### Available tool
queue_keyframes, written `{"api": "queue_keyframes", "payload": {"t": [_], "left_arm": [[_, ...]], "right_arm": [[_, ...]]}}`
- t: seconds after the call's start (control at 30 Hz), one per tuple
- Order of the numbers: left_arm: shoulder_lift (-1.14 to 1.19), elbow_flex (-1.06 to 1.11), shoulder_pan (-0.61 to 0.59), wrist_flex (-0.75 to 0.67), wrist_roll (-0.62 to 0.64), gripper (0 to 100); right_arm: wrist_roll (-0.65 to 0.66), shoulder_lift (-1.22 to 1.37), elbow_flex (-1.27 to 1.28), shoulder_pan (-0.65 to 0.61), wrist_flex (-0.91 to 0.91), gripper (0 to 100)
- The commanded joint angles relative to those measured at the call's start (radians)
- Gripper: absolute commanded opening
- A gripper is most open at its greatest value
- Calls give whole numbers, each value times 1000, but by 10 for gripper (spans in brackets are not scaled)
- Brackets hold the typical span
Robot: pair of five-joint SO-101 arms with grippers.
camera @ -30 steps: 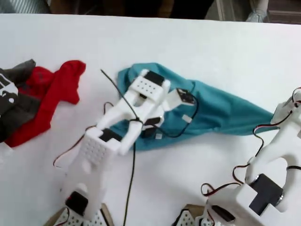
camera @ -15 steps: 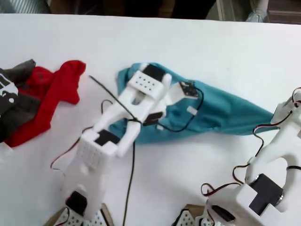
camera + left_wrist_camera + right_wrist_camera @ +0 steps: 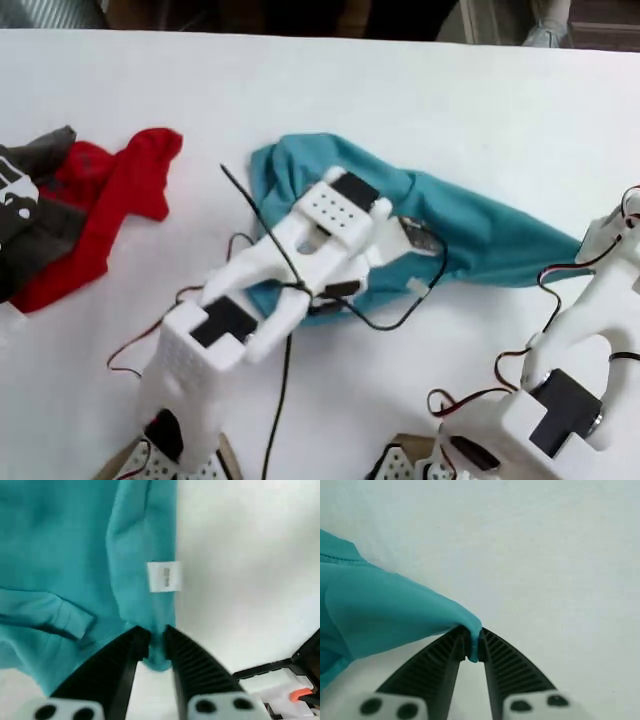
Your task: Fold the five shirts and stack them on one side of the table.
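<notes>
Drawn back, left hand [image 3: 156, 644] clamped on teal shirt [image 3: 470, 225] hem; right hand [image 3: 471, 651] clamped on shirt's end.

The left arm [image 3: 345, 208] first shifts its wrist slightly toward the far side of the tabletop [image 3: 450, 90]. It then draws back toward the robot's base and across toward the right arm. Its gripper [image 3: 155, 641], clamped on the edge of the teal shirt [image 3: 480, 235], pulls that edge along. The white tag [image 3: 418, 285] ends up nearer the base, and more of the shirt's far-left corner is uncovered. The black cable [image 3: 385, 322] now loops lower.
</notes>
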Motion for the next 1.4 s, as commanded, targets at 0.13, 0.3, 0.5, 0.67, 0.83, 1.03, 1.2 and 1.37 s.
{"api": "queue_keyframes", "payload": {"t": [0.13, 0.3, 0.5, 0.67, 0.83, 1.03, 1.2, 1.37], "left_arm": [[-74, -10, -25, -11, 0, 217], [-64, -22, -69, -14, -2, 217], [-64, 65, -51, -78, 0, 217], [-66, 99, -37, -117, 6, 217], [-68, 97, -34, -117, 6, 129], [-64, 101, -34, -117, 6, 68], [-71, 97, -34, -117, 6, 58], [-83, 88, -41, -110, 6, 24]], "right_arm": [[8, -51, -55, -8, 5, 20], [8, -51, -55, -8, 5, 20], [8, -51, -55, -8, 5, 20], [8, -51, -55, -8, 5, 20], [8, -51, -55, -8, 5, 20], [8, -51, -55, -8, 5, 20], [8, -51, -55, -8, 5, 20], [3, -51, -55, -8, 5, 20]]}}
